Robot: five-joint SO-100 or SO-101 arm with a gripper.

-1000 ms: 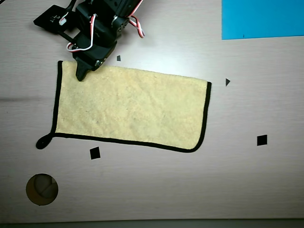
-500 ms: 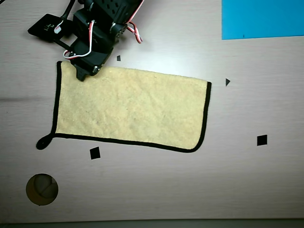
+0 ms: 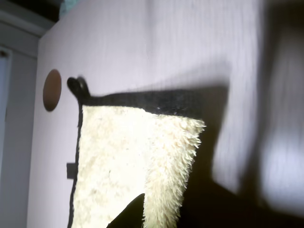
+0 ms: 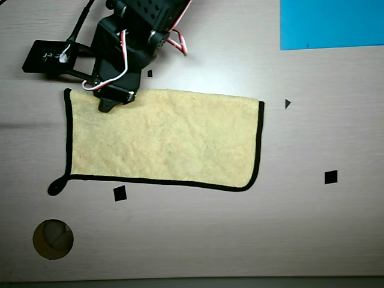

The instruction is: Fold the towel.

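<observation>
A yellow fluffy towel (image 4: 168, 141) with black trim lies spread on the pale table, a black loop (image 4: 57, 187) at its lower-left corner in the overhead view. My gripper (image 4: 108, 105) sits at the towel's upper-left corner. In the wrist view the towel (image 3: 118, 161) fills the lower middle. Its near fluffy edge (image 3: 171, 180) looks raised and casts a dark shadow to the right. One dark finger (image 3: 128, 214) shows at the bottom edge against that raised edge, and the other finger is hidden. The gripper appears shut on the towel's edge.
A round hole (image 4: 53, 239) is in the table below the loop and also shows in the wrist view (image 3: 52, 90). Small black markers (image 4: 120, 193) (image 4: 330, 177) dot the table. A blue sheet (image 4: 331, 24) lies at the upper right. The arm's black wrist camera (image 4: 48, 57) is at the upper left.
</observation>
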